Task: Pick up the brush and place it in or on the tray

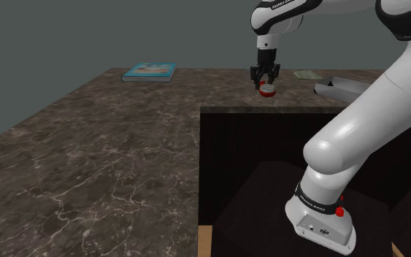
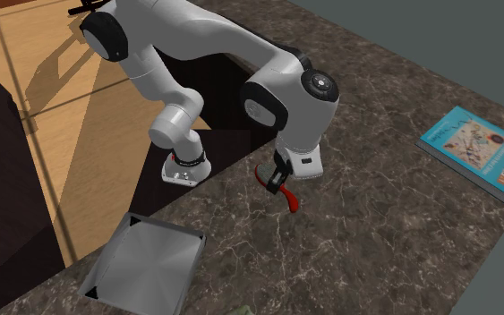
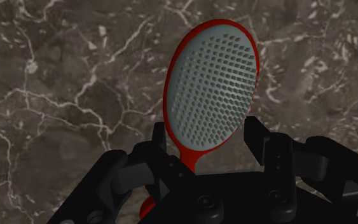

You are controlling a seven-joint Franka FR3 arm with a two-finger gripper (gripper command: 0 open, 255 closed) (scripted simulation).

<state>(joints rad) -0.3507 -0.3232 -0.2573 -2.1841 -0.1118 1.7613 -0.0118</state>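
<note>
The red-rimmed oval paddle brush, with its flat grey pad dotted with rows of small dark pins, faced up at the wrist camera. Its long axis ran straight away from the hand, the broad head pointing outward and the thin red neck leading back under the palm. In the second exterior view the brush slanted from upper left to lower right, its narrow red end nearest that view's lower right. The all-black two-finger gripper pointed down over it, and its blocky fingers were open around the brush where the head tapers into the neck, one on each side. The brush lay on the dark brown, white-veined marble counter. In the shoulder view the gripper and brush were toward the counter's far side. The square, dull grey metallic tray lay well apart, near the lower left in the second exterior view. A flat teal book lay at the far right in that view.
</note>
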